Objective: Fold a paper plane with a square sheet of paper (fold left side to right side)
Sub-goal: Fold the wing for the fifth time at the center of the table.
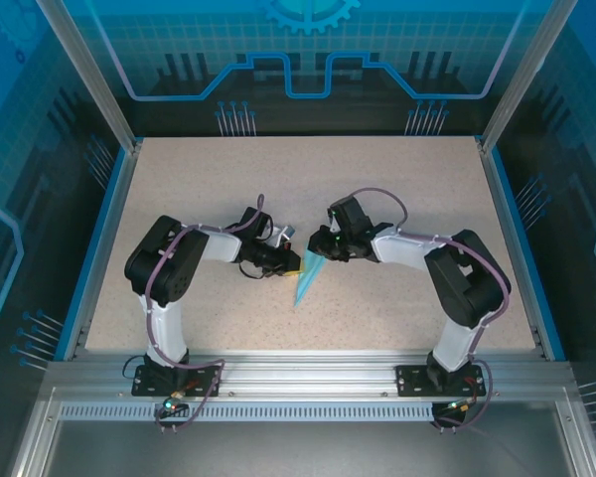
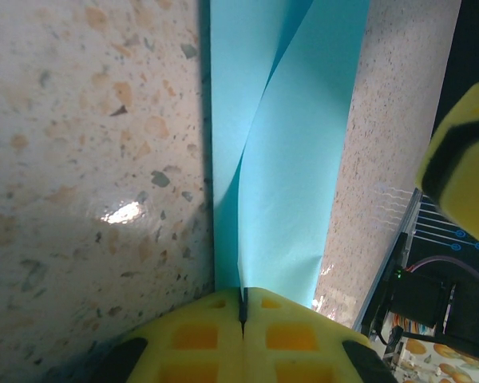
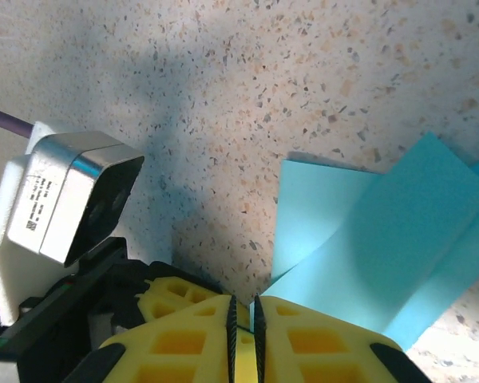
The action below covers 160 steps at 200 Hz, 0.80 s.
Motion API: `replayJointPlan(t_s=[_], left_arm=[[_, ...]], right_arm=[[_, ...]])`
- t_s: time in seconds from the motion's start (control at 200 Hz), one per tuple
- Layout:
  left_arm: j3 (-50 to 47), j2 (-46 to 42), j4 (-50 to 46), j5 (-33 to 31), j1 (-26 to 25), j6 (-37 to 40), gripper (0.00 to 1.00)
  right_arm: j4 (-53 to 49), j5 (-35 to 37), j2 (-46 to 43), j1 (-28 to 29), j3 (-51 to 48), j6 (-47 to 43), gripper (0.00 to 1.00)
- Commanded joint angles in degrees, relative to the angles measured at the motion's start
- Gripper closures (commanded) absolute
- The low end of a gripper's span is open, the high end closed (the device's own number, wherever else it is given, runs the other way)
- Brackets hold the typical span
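My left pincer [image 2: 242,302] is shut on the paper plane [image 2: 291,159] stretching ahead; my right pincer [image 3: 243,307], jaws nearly together, holds nothing. Advise: pull evenly, no twist.

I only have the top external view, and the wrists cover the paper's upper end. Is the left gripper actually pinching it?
Observer: Yes. In the left wrist view the left gripper is shut, with the cyan paper running into the seam between its yellow fingers.
Operator: And the right one?
Observer: In the right wrist view, the right gripper has its jaws nearly together, the paper beyond the fingertips, not gripped.
Operator: Is the paper lying flat?
Observer: No. Its folded layers splay apart above the table.
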Motion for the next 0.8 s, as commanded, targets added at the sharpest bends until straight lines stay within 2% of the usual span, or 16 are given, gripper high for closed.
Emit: replayJointPlan(t_s=[0.0,0.405,0.795], left_arm=[[0.34,3.31,-2.40,-4.30,-0.18,2.72,0.98],[0.86,3.81,-3.33,-4.48,-0.30,3.70,0.98],[0.97,4.34,-3.28,-4.46,-0.26,3.28,0.98]], right_arm=[[-4.88,-0.29,2.49,0.75,2.62,-1.93,0.84],[-10.25,1.36,4.85,1.30,4.54,-4.11,0.84],[-10.13,2.25,5.01,1.06,2.74,-3.44,0.84]])
